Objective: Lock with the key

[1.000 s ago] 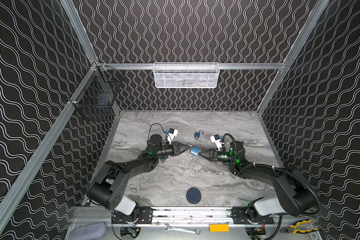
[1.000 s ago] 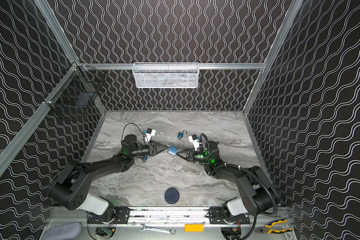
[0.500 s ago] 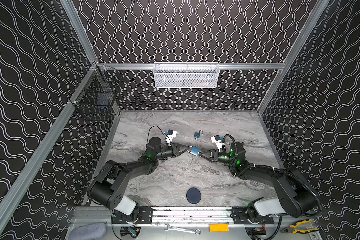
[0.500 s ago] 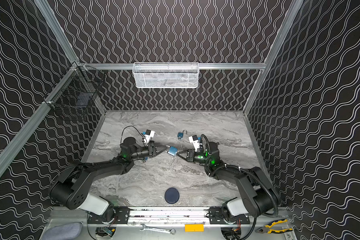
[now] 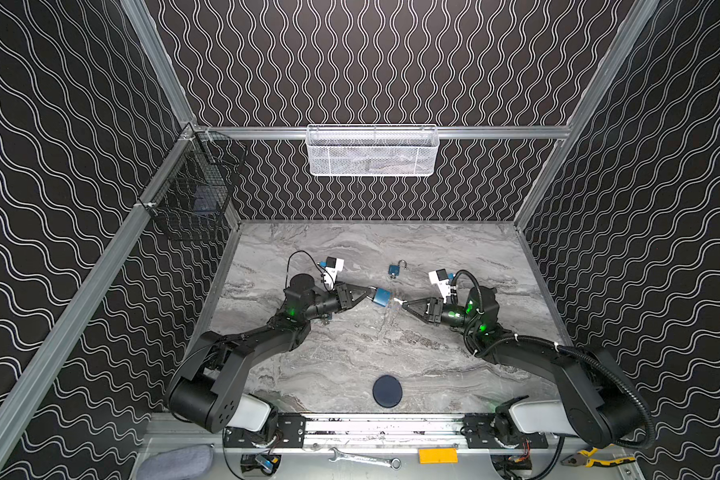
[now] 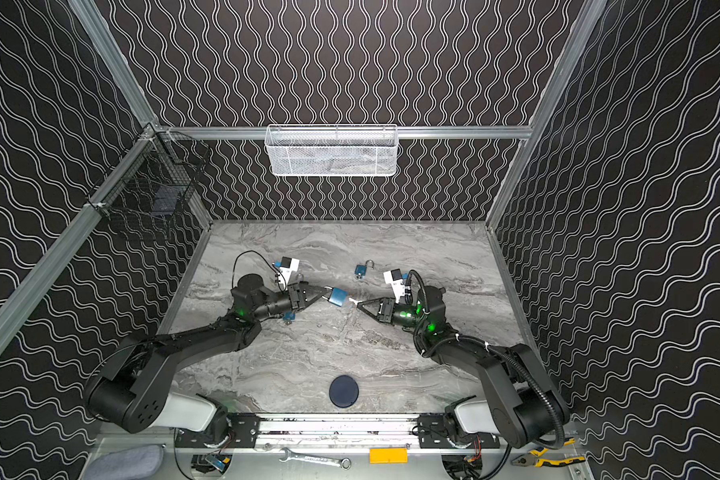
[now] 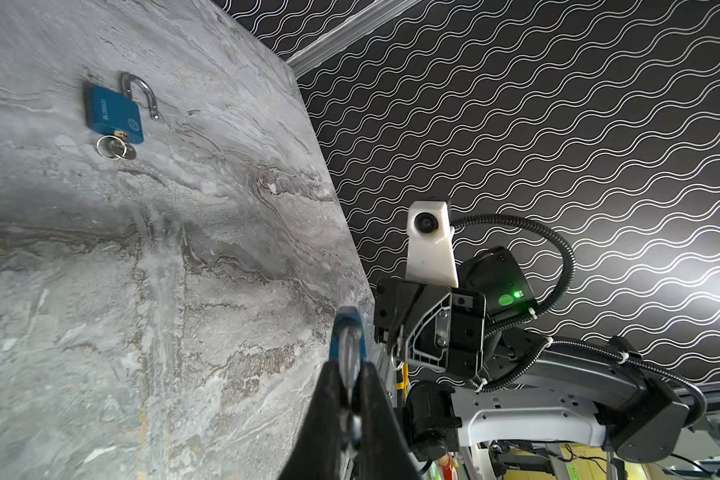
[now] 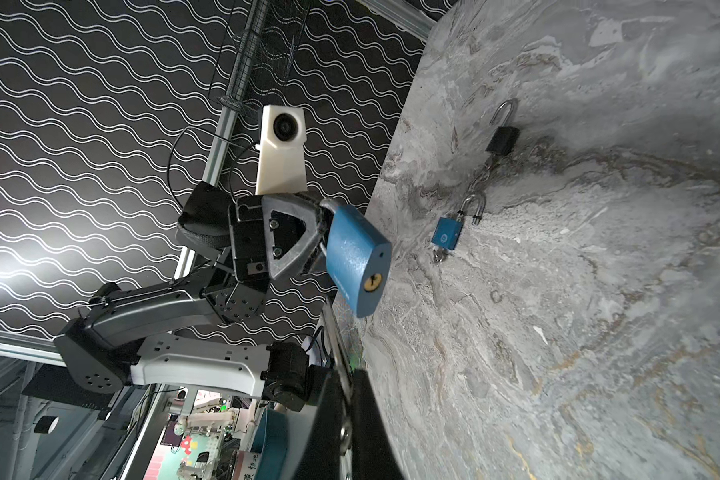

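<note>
Left gripper (image 5: 368,293): arm stretched low, clenched on blue padlock (image 5: 381,298) shackle. Right gripper (image 5: 405,305): opposite, pinching key (image 5: 397,300) just beside padlock.

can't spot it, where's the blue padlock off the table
In both top views the blue metal padlock is held at centre by the left hand, facing the right hand.

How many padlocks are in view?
4: held padlock in the left claw; open padlock lying behind it; blue padlock under the left arm; black padlock near it. More may be hidden.
</note>
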Motion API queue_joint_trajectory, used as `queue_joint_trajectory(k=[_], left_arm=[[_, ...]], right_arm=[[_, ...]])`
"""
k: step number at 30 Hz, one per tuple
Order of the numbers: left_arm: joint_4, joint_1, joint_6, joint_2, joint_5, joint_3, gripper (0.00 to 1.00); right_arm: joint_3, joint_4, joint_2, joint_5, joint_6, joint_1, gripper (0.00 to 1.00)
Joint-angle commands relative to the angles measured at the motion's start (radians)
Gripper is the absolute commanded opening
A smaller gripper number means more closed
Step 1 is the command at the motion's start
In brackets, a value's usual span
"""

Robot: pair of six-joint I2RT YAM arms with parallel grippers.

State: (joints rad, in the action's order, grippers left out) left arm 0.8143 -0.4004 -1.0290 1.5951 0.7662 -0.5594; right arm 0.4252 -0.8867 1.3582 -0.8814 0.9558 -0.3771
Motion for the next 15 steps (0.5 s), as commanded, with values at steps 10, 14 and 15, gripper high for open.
queue_joint_trajectory(k=[10,14,15], left_arm=[[-0.337,0.009,0.213,-0.047,-0.007,-0.093,0.00],[-0.491,0.009,0.308,-0.009,-0.006,-0.176,0.00],[-0.544,0.009,0.343,0.007,-0.009,-0.204,0.00]], right_arm=[[0.059,0.569,-0.177,0.095,-0.243,0.093,0.00],[0.071,0.729,-0.229,0.117,-0.297,0.133,0.00],[0.075,0.767,-0.241,0.126,-0.311,0.143,0.00]])
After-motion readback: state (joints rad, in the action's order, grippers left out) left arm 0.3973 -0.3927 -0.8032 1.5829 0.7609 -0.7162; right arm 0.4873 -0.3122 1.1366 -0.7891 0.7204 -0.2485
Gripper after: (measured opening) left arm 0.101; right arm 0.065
